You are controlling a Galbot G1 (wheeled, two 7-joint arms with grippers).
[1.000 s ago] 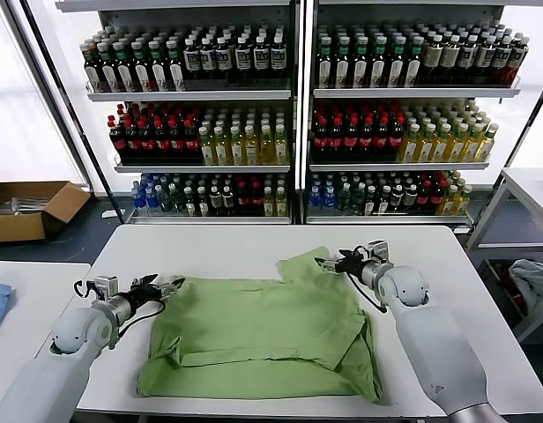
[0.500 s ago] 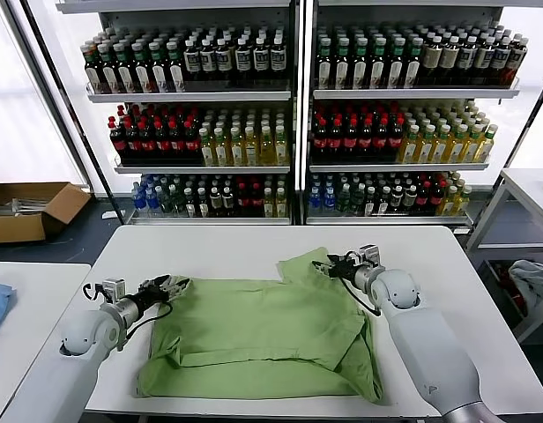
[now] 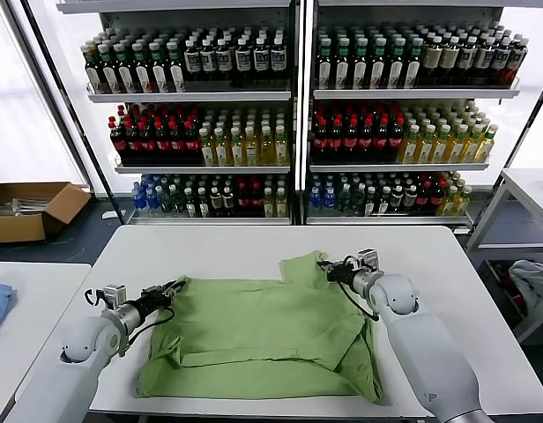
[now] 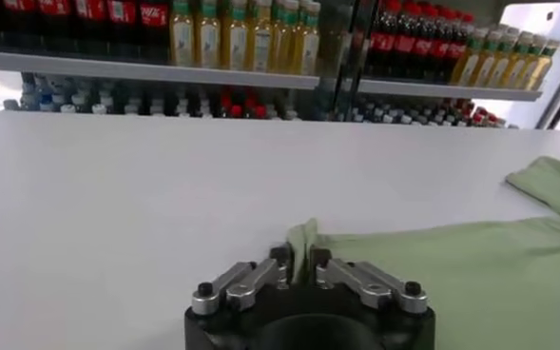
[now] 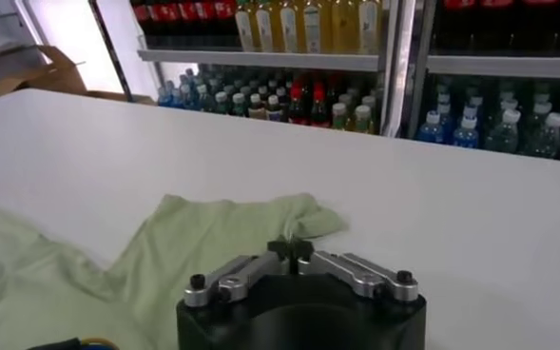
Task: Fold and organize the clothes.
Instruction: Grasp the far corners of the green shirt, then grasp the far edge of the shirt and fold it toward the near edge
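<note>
Green collared shirt (image 3: 263, 335) mostly flat on white worktop (image 3: 227, 247), partly folded. Left gripper (image 3: 172, 287) fingers pinching hem corner; right gripper (image 3: 329, 267) fingers pinching right sleeve. Folding started.

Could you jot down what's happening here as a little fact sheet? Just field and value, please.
Item: green shirt, lying mostly flat on the white table
Left hand: shut on the shirt's left corner
Right hand: shut on the shirt's sleeve at the far right
Fold state: one side partly folded over, not yet a neat stack
Behind the table: shelves of bottles
Off to the side: cardboard box on the floor
</note>
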